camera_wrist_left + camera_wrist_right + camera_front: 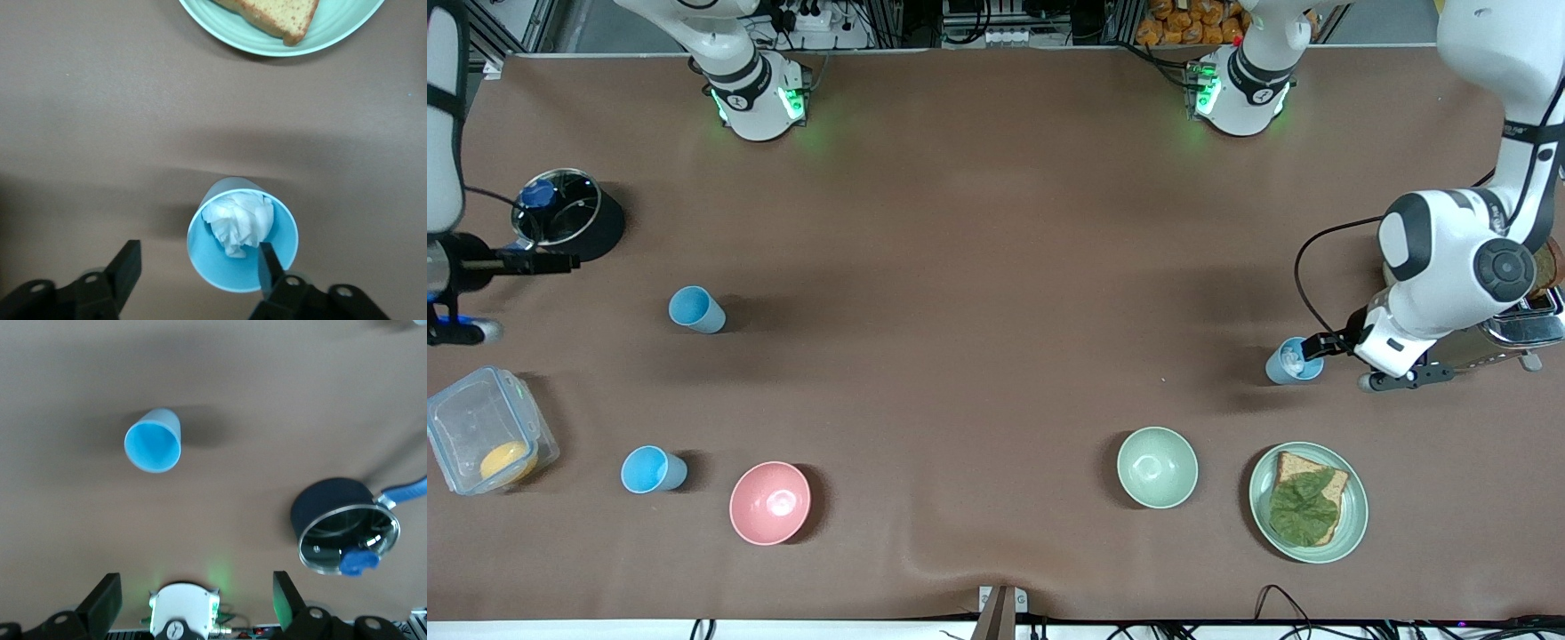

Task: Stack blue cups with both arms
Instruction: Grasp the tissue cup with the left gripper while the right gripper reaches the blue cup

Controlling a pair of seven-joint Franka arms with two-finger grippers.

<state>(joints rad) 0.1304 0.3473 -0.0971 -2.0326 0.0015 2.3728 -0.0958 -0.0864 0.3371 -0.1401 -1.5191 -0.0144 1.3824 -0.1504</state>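
Note:
One blue cup (1294,360) stands toward the left arm's end of the table with crumpled white paper in it. My left gripper (1312,347) is open at this cup. In the left wrist view the cup (230,267) sits off to one side of the left gripper (198,270): one finger reaches over its rim and the other stands well clear of it. The second blue cup (696,309) stands toward the right arm's end and shows in the right wrist view (153,440). My right gripper (560,262) is open and empty, up beside the pot (565,213).
A brighter sky-blue cup (654,469), a pink bowl (770,502) and a clear box (454,418) lie nearer the camera. A green bowl (1157,467) and a plate (1258,511) with bread stand near the left gripper's cup. A toaster (1529,324) is under the left arm.

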